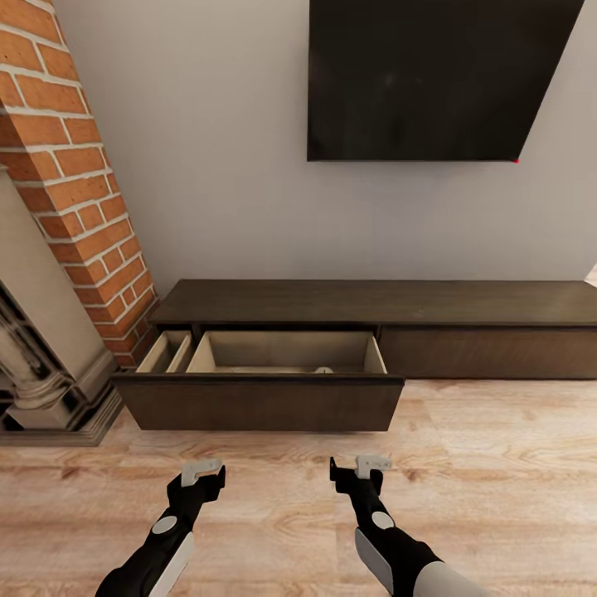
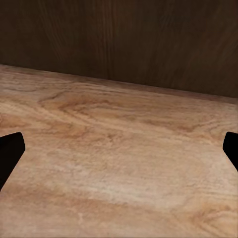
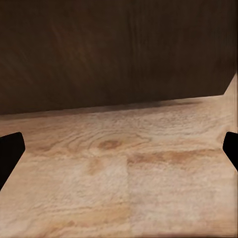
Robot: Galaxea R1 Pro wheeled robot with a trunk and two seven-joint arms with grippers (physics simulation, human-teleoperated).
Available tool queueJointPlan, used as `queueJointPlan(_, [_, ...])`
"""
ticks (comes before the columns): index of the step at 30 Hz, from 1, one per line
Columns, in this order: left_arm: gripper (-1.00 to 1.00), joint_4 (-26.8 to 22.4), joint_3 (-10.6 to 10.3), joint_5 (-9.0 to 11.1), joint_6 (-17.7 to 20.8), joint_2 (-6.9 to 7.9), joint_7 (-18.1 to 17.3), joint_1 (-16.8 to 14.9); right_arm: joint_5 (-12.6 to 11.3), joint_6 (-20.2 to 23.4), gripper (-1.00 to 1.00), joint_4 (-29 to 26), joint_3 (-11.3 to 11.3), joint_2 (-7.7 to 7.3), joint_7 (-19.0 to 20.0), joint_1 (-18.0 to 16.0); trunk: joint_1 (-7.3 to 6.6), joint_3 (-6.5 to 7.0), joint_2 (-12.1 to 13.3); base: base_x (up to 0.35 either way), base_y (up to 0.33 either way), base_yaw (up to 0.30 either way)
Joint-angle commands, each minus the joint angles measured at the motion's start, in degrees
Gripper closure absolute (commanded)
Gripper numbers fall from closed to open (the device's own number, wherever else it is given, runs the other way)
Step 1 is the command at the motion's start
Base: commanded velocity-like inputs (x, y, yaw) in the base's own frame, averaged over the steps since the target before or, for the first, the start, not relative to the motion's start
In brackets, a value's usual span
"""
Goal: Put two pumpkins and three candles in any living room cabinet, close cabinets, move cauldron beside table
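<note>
In front of the cabinet [image 1: 464,311], at its fireplace end, a wide drawer [image 1: 261,402] is found pulled out over the wooden floor [image 1: 497,464]. Its pale interior is exposed, and a small rounded object [image 1: 323,370], too small to identify, is just seen above the drawer front. The left gripper [image 1: 203,474] and the right gripper [image 1: 362,467] are held low, near the drawer front but apart from it. In both wrist views the fingertips are seen at opposite edges of the picture, so both pincers are judged spread, and nothing is held between them.

No pumpkin, candle or cauldron can be confirmed here. The cabinet is therefore not closed, and that requirement is judged outstanding.

Risks noted: if the drawer is pushed by one gripper only, off-centre, it may skew and jam. If the base is driven forward, the drawer front may be struck by the arms. If the drawer is shut before all items are stowed, it would need reopening.
</note>
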Motion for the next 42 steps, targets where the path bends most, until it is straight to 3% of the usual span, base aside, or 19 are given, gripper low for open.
queueJointPlan(1, [-1.0,-0.04,0.03,0.0,-0.01,0.0,0.01,-0.03,0.0,0.07,-1.0,0.0,-0.17,0.03,0.0,0.0,0.0,0.0,0.0,0.0,0.0,0.0])
queueJointPlan(7, [-1.0,-0.02,0.02,-0.01,0.32,-0.03,0.06,-0.02,0.0,0.01,-1.0,0.01,-0.44,0.32,-0.1,0.0,0.0,0.0,0.0,0.095,0.0,0.0])
queueJointPlan(26, [-1.0,0.08,0.07,0.04,0.25,-0.01,-0.01,-0.08,-0.04,-0.06,-1.0,0.08,-0.56,0.0,-0.17,0.01,0.0,0.0,0.0,0.316,0.0,0.0])
queueJointPlan(33, [-1.0,0.08,0.14,0.05,0.0,-0.07,0.06,-0.08,-0.08,0.39,-1.0,0.1,-0.56,-0.06,0.06,0.0,0.0,0.0,0.0,0.093,0.0,0.0])
queueJointPlan(42, [-1.0,0.08,0.16,0.06,0.14,-0.03,0.02,-0.08,0.02,0.44,-1.0,0.11,-0.56,-0.1,0.09,0.0,1.98,-1.62,-3.61,0.005,0.0,0.0])
